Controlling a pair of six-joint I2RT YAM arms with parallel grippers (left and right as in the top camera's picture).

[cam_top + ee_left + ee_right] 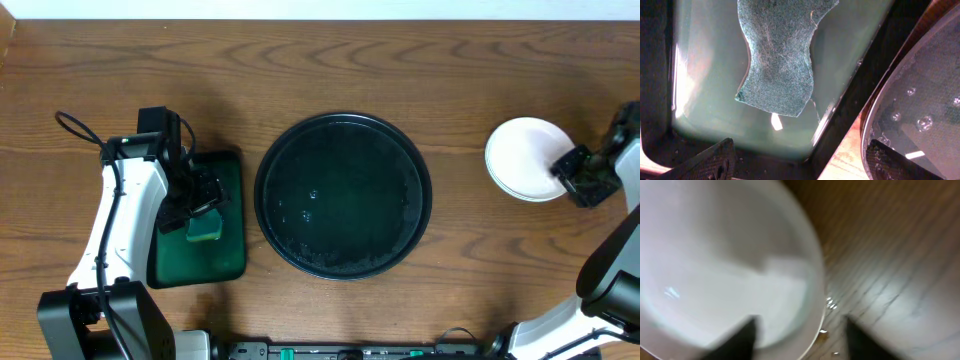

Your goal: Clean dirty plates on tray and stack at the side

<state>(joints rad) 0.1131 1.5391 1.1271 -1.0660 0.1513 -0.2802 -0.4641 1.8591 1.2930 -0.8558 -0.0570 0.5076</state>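
The right gripper [800,330] is seen blurred, spread apart with nothing held, over the rim of the plates [715,265] stacked right of the tray [343,195]. The left gripper [800,162] is spread wide and empty; the sponge [777,55] below is half hidden from above.

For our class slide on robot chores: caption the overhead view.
Black tray holds no plates; white plates stacked at right beside right gripper; left gripper over sponge.
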